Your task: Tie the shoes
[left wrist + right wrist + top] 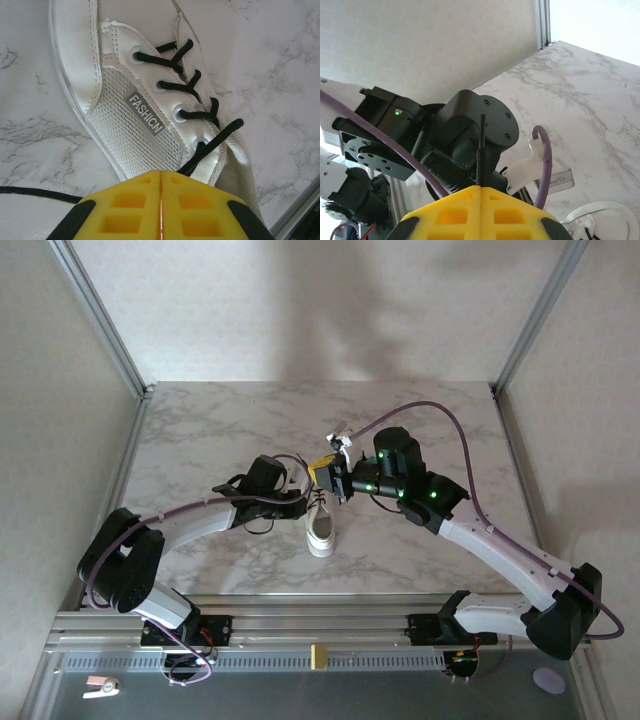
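1. The shoe [321, 528] is seen sole-down near the middle of the marble counter [220, 430], between the two arms, with its toe turned away from the arm bases.
2. Black laces [187, 85] are crossed through four metal eyelets. A grey label [146, 114] is set on the mesh side panel below them.
3. From the nearest eyelet, one lace [212, 142] is drawn behind a finger of the left claw [162, 175]. Its yellow fingers are slightly open beside that lace.
4. A loose stretch of black cord [35, 193] is laid on the counter beside the shoe's sole.
5. The right claw [481, 189] is clenched. A short lace end is pinched between its yellow fingers and stands upright out of the seam.
6. In the top view, both claws are held close together over the laced end of the shoe.
7. Beyond the right claw, the left arm [470, 135] is seen, its black housing marked by a green light.
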